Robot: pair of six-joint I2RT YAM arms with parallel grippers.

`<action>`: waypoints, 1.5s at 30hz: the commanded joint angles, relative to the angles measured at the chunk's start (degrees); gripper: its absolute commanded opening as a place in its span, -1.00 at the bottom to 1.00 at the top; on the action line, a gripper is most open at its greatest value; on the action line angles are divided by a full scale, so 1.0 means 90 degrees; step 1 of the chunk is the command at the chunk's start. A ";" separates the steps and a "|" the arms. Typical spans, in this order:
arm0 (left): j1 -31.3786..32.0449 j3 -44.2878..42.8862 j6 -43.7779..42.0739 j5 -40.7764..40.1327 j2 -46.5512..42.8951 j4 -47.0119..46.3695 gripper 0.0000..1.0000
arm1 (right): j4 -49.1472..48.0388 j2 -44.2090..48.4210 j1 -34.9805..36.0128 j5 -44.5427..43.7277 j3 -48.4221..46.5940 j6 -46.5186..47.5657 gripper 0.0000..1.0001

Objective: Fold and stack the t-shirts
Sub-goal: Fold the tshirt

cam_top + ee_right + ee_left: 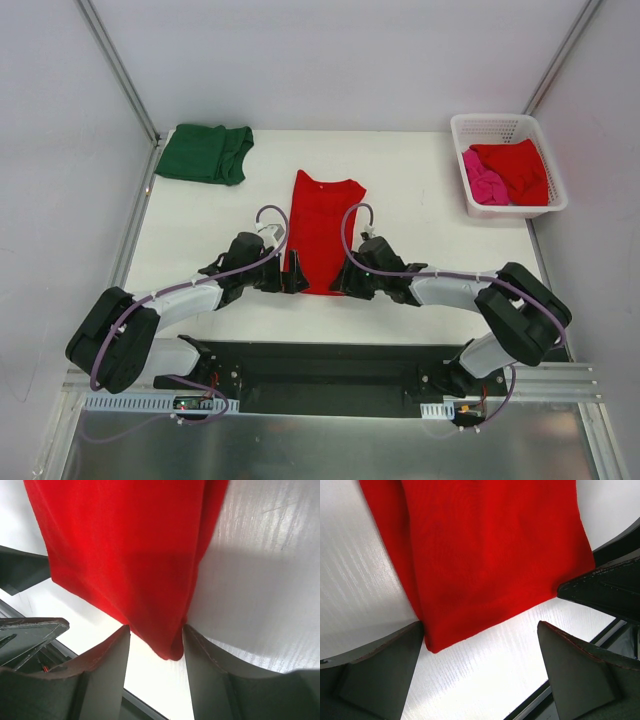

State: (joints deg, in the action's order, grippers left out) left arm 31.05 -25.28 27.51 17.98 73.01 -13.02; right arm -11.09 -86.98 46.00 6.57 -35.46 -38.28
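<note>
- Red cloth fills both my wrist views: the red t-shirt (325,230) lies flat in the middle of the white table (200,230). It is folded lengthwise into a narrow strip, collar away from me and hem towards my bases.
- My left gripper (481,627) is spread wide at the hem's left corner. One finger (375,675) sits just beside the cloth edge, the other stands well clear over bare table, and nothing is held.
- My right gripper (155,630) straddles the hem's right corner. The jaws are partly apart and cloth touches both fingertips (I cannot tell whether they truly pinch it).
- The green t-shirt (205,153) lies folded at the far left corner.
- A second red t-shirt (520,165) and a pink t-shirt (483,182) sit crumpled in the white lattice basket (500,123) at the far right.
</note>
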 commanded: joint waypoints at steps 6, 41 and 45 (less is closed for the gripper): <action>-0.0022 0.0104 -0.0117 0.0014 0.0227 0.0499 0.62 | 0.0578 0.0035 0.0006 -0.0437 -0.0083 0.0191 -0.03; -0.0383 0.0338 0.0010 0.0229 0.0139 0.0558 -0.14 | 0.0607 -0.0228 0.0006 -0.0329 -0.0288 0.0279 -0.14; -0.0393 0.0299 0.0010 0.0200 0.0208 0.0558 -0.27 | 0.0608 -0.0257 0.0006 -0.0320 -0.0298 0.0269 -0.14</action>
State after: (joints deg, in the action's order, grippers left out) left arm 28.01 -22.87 27.88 19.46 73.10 -12.43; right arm -8.99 -87.88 46.00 5.15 -37.08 -36.93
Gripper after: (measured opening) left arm 0.377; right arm 0.433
